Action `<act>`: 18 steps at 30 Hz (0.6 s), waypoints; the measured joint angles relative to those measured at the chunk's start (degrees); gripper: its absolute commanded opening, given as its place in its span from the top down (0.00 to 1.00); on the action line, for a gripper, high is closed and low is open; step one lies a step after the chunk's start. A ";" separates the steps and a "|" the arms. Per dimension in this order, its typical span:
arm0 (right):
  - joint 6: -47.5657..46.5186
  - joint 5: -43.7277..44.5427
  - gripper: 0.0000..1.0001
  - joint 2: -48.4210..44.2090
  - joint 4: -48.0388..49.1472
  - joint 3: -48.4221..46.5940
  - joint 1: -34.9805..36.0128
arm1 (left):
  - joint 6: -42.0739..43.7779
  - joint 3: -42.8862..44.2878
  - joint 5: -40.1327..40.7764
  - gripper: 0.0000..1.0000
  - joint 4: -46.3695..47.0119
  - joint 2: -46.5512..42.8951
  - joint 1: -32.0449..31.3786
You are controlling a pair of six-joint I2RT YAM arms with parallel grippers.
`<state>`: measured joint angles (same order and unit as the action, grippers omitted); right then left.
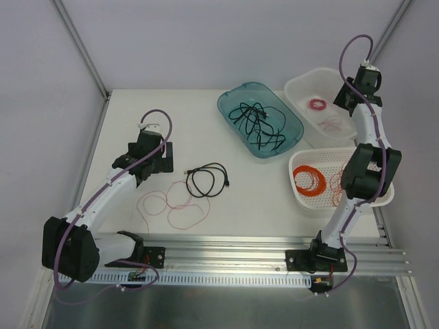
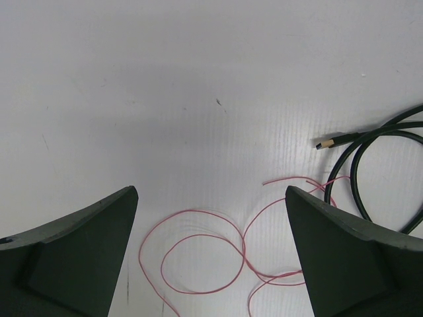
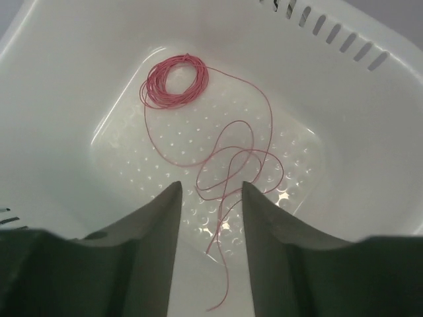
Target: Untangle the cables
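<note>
On the worktop [image 1: 137,110], 2 of the task's cables lie spread out rather than knotted: the red wire loops [image 2: 198,254] sprawl in thin overlapping rings, and the black cord [image 1: 206,180] overlaps them at one side as a neat loop, its plug [image 2: 327,143] pointing out onto bare surface. That layout looks like a sorting spot. The left end effector [image 2: 211,191] hangs above the red loops with its jaws spread wide and nothing in them, likely poised to pick or nudge a strand. The right end effector [image 3: 211,188] reaches into the far white bin [image 1: 302,86], jaws at a narrow gap and holding nothing, over a loose red wire [image 3: 238,162] on the bin floor beside the pink coil [image 3: 175,82]. More tangled black cords [image 1: 257,122] wait in the teal tray [image 1: 230,103], so most of the work seems left. Open room lies left and ahead of the left arm; the bin walls crowd the right one, and the slotted basket [image 1: 298,195] with the orange coil [image 1: 311,181] sits close under its elbow.
</note>
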<state>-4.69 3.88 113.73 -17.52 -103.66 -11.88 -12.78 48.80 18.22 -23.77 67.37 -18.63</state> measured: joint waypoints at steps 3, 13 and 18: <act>1.49 0.17 0.38 -1.55 -1.68 0.31 0.00 | 0.00 0.00 -0.20 0.04 0.02 -0.13 0.00; 6.08 -2.45 0.08 -21.11 -8.22 7.54 5.79 | 0.00 0.00 -3.10 0.04 0.11 -2.08 0.00; 7.74 -4.55 0.03 -32.83 -10.51 18.95 17.27 | -0.02 0.00 -6.75 0.05 0.26 -1.07 0.00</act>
<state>3.05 -0.67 80.90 -28.03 -84.71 5.39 -12.80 48.80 11.46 -23.51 66.30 -18.63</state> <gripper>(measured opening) 0.957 0.959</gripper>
